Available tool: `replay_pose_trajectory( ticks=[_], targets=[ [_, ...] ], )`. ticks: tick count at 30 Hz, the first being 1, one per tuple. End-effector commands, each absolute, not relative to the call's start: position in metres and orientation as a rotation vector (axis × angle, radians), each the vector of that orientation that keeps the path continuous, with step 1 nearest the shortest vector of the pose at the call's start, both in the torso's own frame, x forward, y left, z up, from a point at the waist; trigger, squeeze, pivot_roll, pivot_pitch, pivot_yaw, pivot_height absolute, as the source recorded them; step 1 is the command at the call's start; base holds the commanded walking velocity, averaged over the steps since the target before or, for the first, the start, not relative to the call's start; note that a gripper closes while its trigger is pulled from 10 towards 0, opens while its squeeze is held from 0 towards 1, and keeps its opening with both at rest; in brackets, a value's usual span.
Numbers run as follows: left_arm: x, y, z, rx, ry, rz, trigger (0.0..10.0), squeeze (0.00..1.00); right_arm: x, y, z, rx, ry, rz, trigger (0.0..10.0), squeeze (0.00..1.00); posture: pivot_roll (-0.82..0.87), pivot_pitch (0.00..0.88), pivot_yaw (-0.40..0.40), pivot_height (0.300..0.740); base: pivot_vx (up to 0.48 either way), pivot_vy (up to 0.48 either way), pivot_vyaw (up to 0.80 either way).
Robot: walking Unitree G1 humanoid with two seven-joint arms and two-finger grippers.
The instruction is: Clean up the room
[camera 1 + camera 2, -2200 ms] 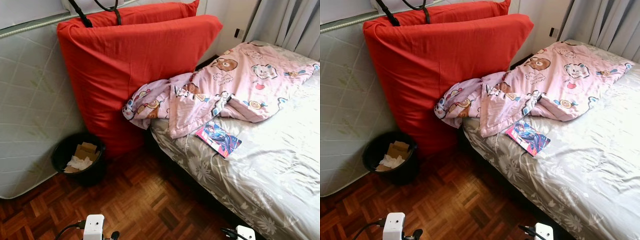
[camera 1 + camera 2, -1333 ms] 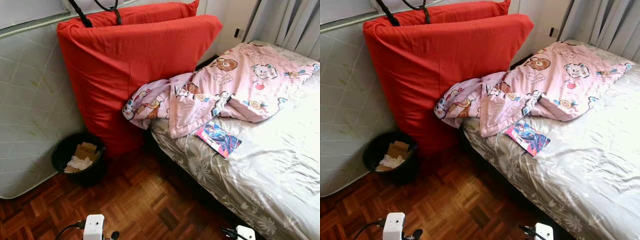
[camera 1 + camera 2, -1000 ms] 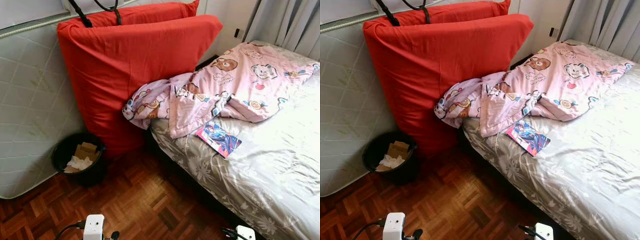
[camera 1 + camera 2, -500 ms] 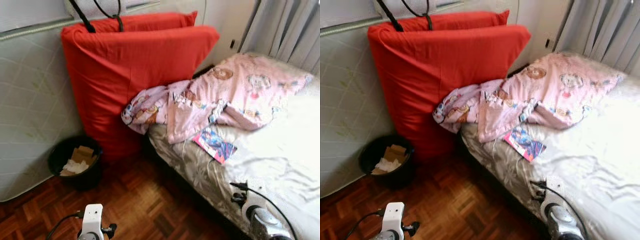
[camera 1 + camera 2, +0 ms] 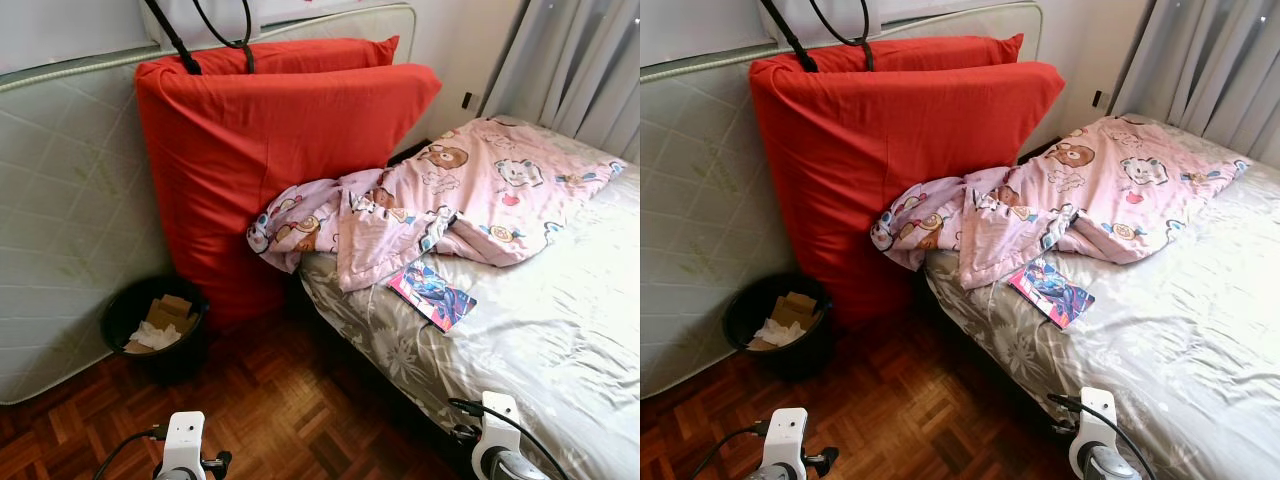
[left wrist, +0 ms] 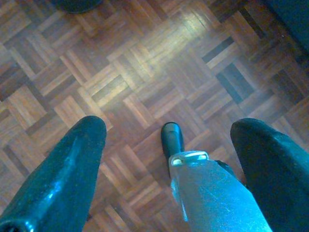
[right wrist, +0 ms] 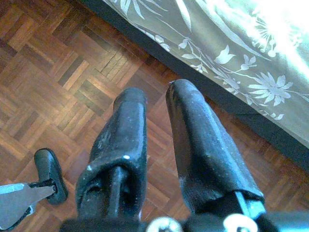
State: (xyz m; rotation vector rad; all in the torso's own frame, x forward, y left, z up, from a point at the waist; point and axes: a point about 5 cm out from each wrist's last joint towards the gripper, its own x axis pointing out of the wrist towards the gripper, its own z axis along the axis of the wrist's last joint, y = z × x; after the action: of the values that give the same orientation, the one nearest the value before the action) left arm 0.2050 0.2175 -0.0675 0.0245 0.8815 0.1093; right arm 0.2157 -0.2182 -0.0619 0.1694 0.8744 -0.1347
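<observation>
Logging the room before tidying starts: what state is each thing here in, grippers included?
pink blanket: crumpled, one end hanging off the bed's edge.
comic book: closed, flat on the bed.
black bin: upright, holding cardboard and paper.
red mattress: upright, leaning against the wall.
left gripper: open, above the floor.
right gripper: nearly shut, empty.

red mattress [image 5: 280, 150]: 1 | pink blanket [image 5: 440, 200]: 1 | comic book [image 5: 432, 293]: 1 | black bin [image 5: 155, 325]: 1 | bed [image 5: 560, 330]: 1
</observation>
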Motion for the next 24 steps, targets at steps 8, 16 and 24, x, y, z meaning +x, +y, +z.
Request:
replay_pose_trajectory(
  ticks=[8,16,24],
  targets=[
    [0.2091,0.2249,-0.0603,0.152,0.768,0.142,10.0,0.0,0.2201,-0.2184,-0.0586,0.169,0.835,-0.134,10.0,0.0,-0.05,0.0,-0.032,0.74,0.0,0.0,0.0],
    [0.2088,0.2241,-0.0606,0.14,0.766,0.135,10.0,0.0,0.2221,-0.2186,-0.0567,0.159,0.805,-0.126,10.0,0.0,-0.05,0.0,-0.033,0.74,0.0,0.0,0.0],
    [0.2066,0.2229,-0.0634,0.15,0.809,0.102,10.0,0.0,0.2203,-0.2183,-0.0583,0.137,0.837,-0.103,10.0,0.0,-0.05,0.0,-0.034,0.74,0.0,0.0,0.0]
  ],
)
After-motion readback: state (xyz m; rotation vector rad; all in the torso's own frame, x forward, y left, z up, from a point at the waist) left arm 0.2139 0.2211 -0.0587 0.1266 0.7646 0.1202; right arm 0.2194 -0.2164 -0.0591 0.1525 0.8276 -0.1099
